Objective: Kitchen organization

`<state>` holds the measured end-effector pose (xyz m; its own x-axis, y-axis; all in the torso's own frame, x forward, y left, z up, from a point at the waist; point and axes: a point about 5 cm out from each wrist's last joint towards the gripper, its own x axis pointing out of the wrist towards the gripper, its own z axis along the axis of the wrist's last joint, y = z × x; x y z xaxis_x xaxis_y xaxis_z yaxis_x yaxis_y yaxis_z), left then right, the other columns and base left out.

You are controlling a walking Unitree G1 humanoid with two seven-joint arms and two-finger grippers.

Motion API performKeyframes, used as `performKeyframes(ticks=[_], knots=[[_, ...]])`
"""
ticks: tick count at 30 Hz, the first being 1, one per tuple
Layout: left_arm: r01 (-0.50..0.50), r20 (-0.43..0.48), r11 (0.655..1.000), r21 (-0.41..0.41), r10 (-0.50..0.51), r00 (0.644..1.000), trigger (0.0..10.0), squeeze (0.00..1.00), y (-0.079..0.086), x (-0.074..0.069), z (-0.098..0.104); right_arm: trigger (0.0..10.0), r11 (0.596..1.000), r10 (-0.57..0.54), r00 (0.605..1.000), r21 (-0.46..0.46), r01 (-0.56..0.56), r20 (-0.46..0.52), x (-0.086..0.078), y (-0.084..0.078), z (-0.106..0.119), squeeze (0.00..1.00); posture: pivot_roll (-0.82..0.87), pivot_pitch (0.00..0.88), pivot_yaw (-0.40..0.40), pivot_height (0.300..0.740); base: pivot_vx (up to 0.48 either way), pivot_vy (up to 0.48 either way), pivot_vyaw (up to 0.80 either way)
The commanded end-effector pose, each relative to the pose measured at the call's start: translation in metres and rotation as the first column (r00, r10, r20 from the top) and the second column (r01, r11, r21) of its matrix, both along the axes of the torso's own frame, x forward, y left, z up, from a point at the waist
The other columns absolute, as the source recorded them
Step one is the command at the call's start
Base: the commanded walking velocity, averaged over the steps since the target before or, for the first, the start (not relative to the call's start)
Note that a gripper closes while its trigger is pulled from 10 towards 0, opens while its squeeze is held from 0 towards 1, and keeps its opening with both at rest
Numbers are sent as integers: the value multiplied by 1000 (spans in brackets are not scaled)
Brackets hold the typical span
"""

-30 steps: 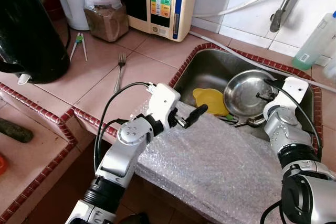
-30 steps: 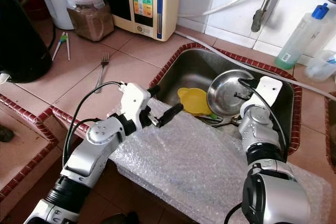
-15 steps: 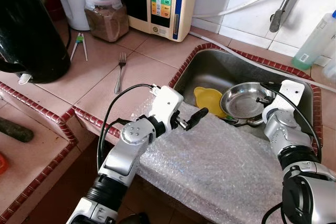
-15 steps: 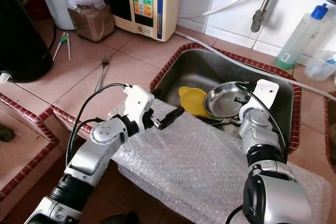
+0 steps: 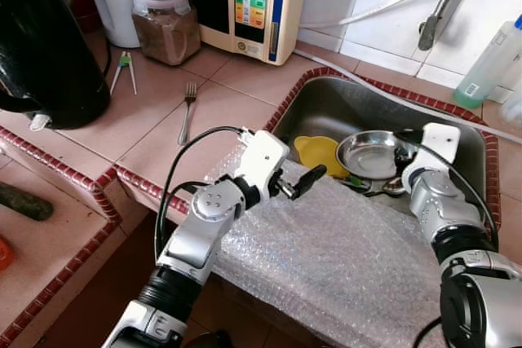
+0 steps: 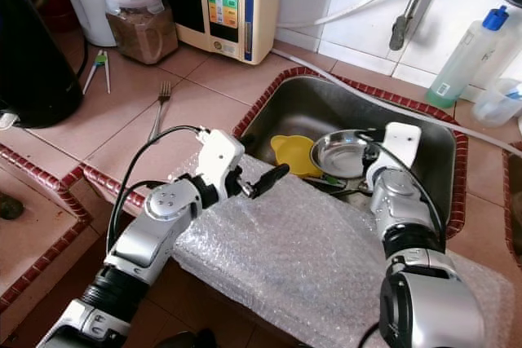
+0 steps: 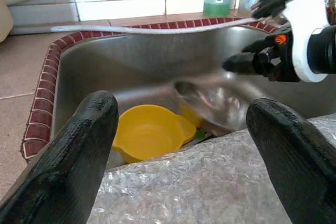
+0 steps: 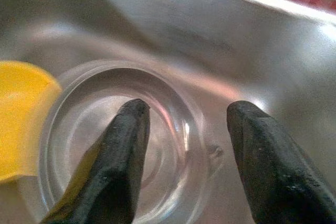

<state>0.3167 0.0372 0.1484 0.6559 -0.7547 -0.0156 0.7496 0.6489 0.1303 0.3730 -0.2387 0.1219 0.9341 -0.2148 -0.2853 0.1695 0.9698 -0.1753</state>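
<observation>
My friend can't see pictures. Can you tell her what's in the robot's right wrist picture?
Two black fingers of the robot's right gripper are spread apart over a shiny metal bowl sitting in a steel sink. One finger points into the bowl. A yellow bowl peeks in beside it.

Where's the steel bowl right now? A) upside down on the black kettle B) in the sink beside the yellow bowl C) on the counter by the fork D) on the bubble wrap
B: the steel bowl sits in the sink next to the yellow bowl, with the right hand open around its rim.
</observation>
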Motion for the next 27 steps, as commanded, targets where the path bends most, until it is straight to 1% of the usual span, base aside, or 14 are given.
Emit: performKeyframes(ticks=[1, 3, 8, 10, 11, 13, 14, 15, 27], knots=[[9, 18, 1000, 16, -10, 1000, 10000, 1000, -3, 1, 3, 10000, 997, 54, 998, -63, -53, 12, 0, 2, 2, 1000, -67, 85, -39, 740, 0, 0, 0], [9, 19, 1000, 17, -9, 1000, 10000, 1000, -4, 2, 4, 10000, 996, 66, 998, -64, -64, 20, 1, 4, 3, 1000, -66, 85, -38, 740, 0, 0, 0], [6, 23, 1000, 16, -7, 1000, 10000, 1000, -5, 2, 4, 10000, 992, 80, 996, -95, -77, 27, 1, 3, 4, 1000, -67, 86, -37, 740, 0, 0, 0], [-17, 32, 1000, 16, 17, 999, 10000, 1000, -3, 3, 5, 10000, 992, 84, 996, -97, -79, 44, 1, 2, 6, 1000, -67, 86, -38, 740, 0, 0, 0], [-61, 49, 998, 17, 61, 997, 10000, 1000, 0, 7, 7, 10000, 993, 88, 994, -89, -82, 69, 1, 2, 9, 1000, -68, 88, -38, 740, 0, 0, 0], [-71, 53, 997, 17, 70, 996, 10000, 1000, 0, 8, 7, 10000, 993, 88, 993, -86, -82, 74, 1, 2, 10, 1000, -68, 88, -38, 740, 0, 0, 0], [-188, 69, 982, 0, 188, 980, 10000, 1000, 11, 19, 12, 10000, 993, 120, 981, -20, -119, 150, 4, 10, 18, 1000, -68, 92, -38, 740, 0, 0, 0], [-238, 72, 971, -8, 238, 969, 10000, 1000, 17, 23, 14, 10000, 990, 138, 972, 16, -143, 188, 6, 15, 23, 1000, -68, 92, -38, 740, 0, 0, 0], [-238, 72, 971, -8, 238, 969, 10000, 1000, 17, 23, 14, 10000, 990, 138, 972, 16, -143, 188, 6, 15, 23, 1000, -68, 92, -38, 740, 0, 0, 0]])
